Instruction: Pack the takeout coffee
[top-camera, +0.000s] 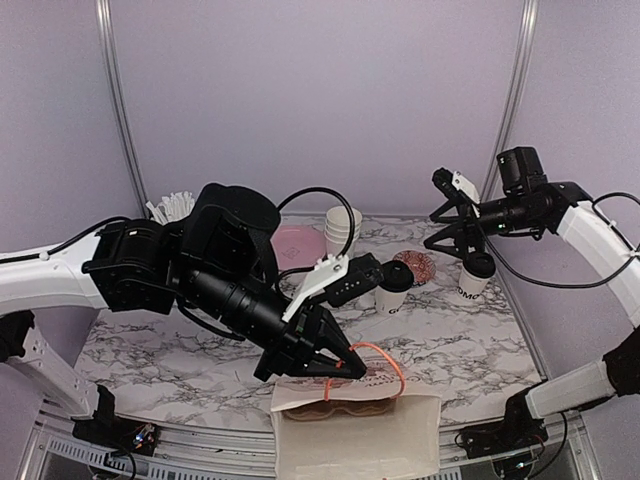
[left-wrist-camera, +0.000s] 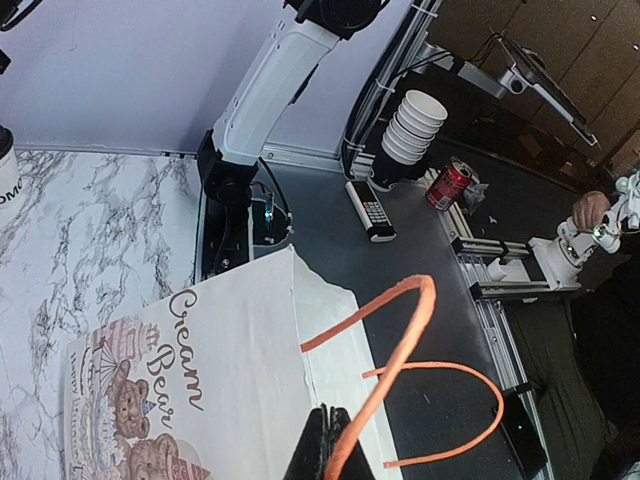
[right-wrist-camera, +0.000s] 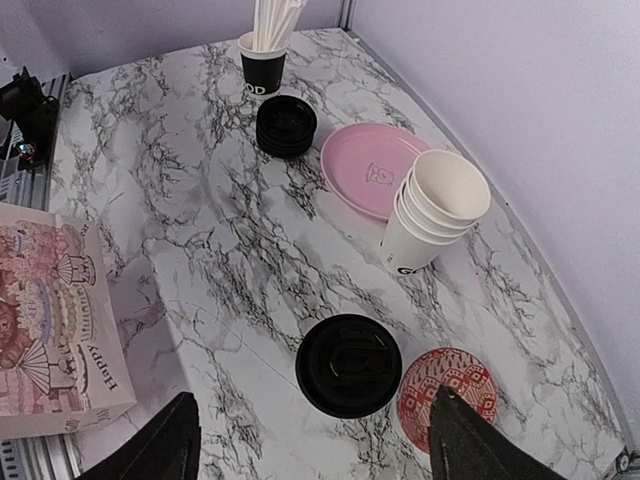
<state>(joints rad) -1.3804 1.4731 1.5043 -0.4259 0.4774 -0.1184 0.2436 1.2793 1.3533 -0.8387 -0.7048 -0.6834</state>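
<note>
Two takeout coffee cups, white with black dome lids, stand on the marble table: one (top-camera: 395, 285) mid-table, seen from above as a black lid (right-wrist-camera: 348, 365), the other (top-camera: 477, 275) further right. My right gripper (top-camera: 437, 212) hovers above them. It is open (right-wrist-camera: 312, 398), fingers wide on either side of the first cup's lid and nothing between them. A white printed paper bag (top-camera: 360, 435) is upright at the near edge. My left gripper (top-camera: 350, 368) is shut on its orange handle (left-wrist-camera: 405, 340), the jaws pressed together (left-wrist-camera: 335, 445).
Stacked lidless white cups (right-wrist-camera: 435, 215) and a pink plate (right-wrist-camera: 375, 165) sit at the back. A red patterned coaster (right-wrist-camera: 447, 395) lies beside the lidded cup. A black cup of straws (right-wrist-camera: 265, 60) and a stack of black lids (right-wrist-camera: 286, 125) stand at the far left.
</note>
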